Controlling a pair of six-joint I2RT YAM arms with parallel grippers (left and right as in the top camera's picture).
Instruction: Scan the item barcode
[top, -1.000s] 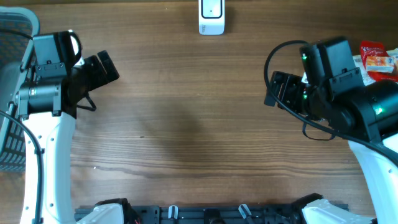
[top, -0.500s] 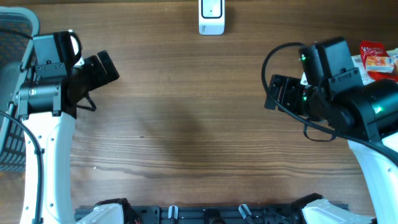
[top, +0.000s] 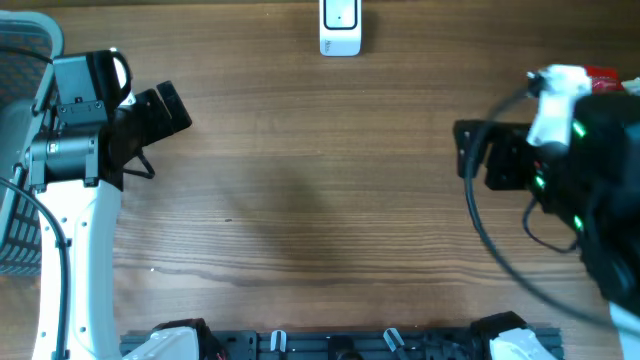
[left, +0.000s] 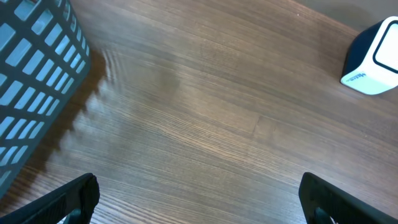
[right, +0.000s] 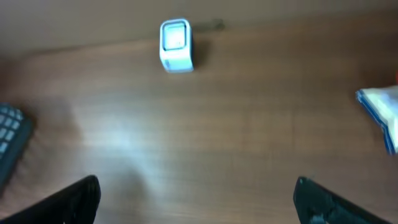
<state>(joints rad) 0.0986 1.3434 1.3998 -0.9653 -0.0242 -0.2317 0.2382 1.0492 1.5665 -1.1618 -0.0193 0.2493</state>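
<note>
Pickup stage, nothing held, both jaws spread; next: right reach to packet (right: 380, 107), grasp, barcode toward scanner (top: 340, 28).

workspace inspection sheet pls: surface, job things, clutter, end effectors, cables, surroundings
surface: wooden table, no spills seen
job's things: white scanner at the far edge, centre; red packet far right, mostly hidden behind the right arm
clutter: nothing seen
end effectors: left end effector open, empty; right end effector open, empty, blurred
cables: black cable loops beside the right arm
surroundings: grey mesh basket at the left edge; black rail along the near edge
</note>
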